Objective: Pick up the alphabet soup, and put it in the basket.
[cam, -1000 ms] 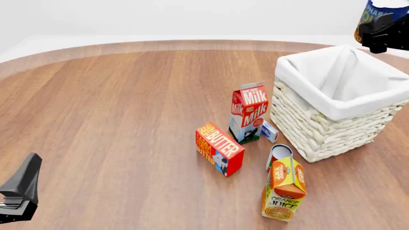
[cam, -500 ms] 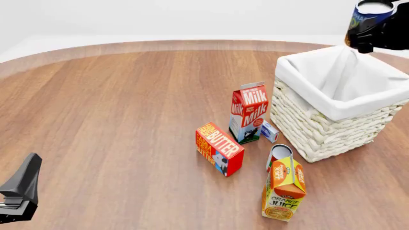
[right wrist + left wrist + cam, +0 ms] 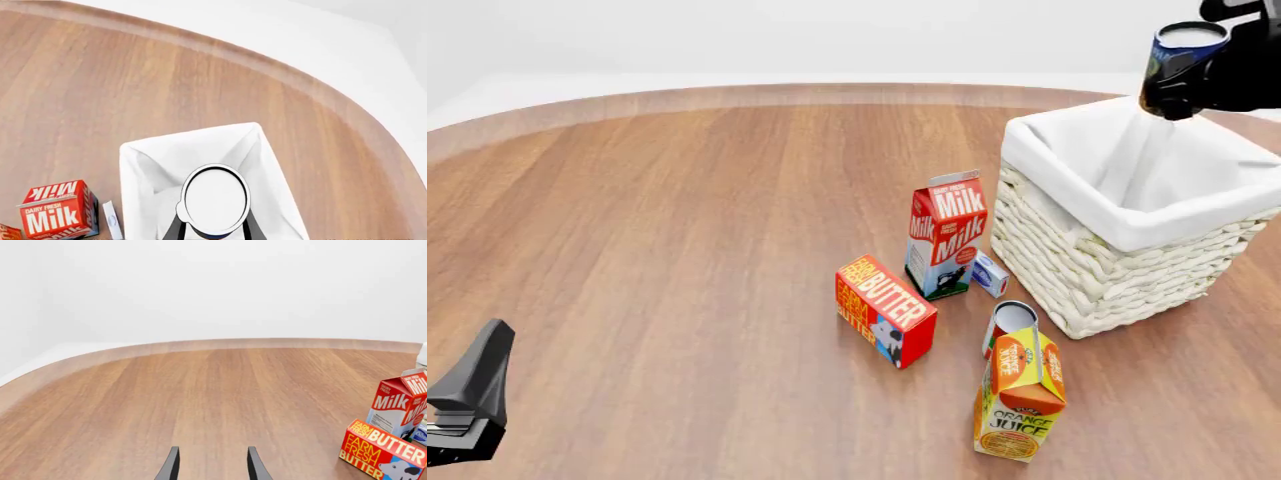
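Nearest to us, our left gripper [image 3: 465, 400] rests low at the near left edge of the table [image 3: 694, 250], its fingers [image 3: 171, 467] apart with nothing between them, as the left wrist view shows. Ahead and to the right an orange juice carton [image 3: 1021, 388] stands upright, and touching it from behind, or very nearly so, is a slim red-and-white can [image 3: 1009, 322]. Left of that a butter box [image 3: 884, 310] lies on the wood. Just behind it the milk carton [image 3: 945, 235] stands upright, with a small white-and-blue box [image 3: 989, 273] between it and the basket [image 3: 1121, 265]. The basket sits at the right, its white lining folded over the rim. Farthest off, our right gripper [image 3: 1208, 75] is clamped on the soup [image 3: 1177, 55], holding it upright in the air above the basket's far edge. In the right wrist view the can's pale top [image 3: 215, 199] sits over the basket's open lining.
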### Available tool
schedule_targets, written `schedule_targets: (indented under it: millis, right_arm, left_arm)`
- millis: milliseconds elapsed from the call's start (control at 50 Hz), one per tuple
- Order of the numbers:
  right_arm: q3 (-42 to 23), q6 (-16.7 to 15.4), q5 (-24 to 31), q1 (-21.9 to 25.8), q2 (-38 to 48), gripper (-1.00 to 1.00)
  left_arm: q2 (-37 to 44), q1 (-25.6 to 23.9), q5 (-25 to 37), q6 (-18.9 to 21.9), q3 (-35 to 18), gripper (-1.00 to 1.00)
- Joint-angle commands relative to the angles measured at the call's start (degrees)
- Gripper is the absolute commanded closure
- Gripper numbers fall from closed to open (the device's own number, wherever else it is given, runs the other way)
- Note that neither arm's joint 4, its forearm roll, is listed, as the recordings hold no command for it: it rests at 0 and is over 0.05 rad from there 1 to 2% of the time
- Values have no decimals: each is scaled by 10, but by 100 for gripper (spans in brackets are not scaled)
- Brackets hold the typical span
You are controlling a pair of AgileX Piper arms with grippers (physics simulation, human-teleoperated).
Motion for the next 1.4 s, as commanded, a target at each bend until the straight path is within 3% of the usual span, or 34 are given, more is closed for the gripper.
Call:
schedule_targets:
  millis: [20,1040,1400]
  right_arm:
    - [-12,7,2,-5,14,100]
    - [-14,-13,-12,-4,116,100]
    - [-18,-30,-8,-27,149,100]
  left_arm:
    - [0,0,0,0,0,-100]
    - [0,0,0,0,0,-100]
    - [0,0,0,0,0,-100]
